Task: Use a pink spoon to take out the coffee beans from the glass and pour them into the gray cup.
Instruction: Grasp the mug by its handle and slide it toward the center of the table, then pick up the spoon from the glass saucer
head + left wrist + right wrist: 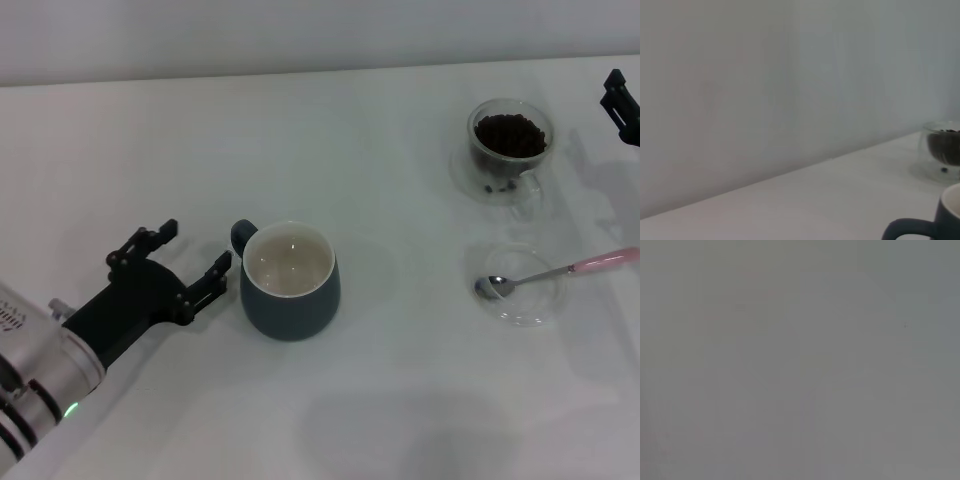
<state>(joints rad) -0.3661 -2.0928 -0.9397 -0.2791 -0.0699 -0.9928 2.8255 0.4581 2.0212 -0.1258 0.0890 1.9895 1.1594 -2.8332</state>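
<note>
The gray cup point(290, 282) stands near the table's middle, white inside and holding nothing, its handle point(241, 236) turned toward my left gripper point(187, 254). That gripper lies open just left of the cup, touching nothing. The left wrist view catches the gray cup's handle point(905, 230) and the glass point(942, 150). At the back right the glass point(510, 150) holds a heap of coffee beans point(510, 135). The pink spoon point(560, 272) rests with its metal bowl in a shallow clear dish point(520, 285). My right gripper point(622, 105) shows only partly at the right edge, beside the glass.
White tabletop all around, with a pale wall along the far edge. The shallow clear dish sits in front of the glass. The right wrist view shows only a plain grey surface.
</note>
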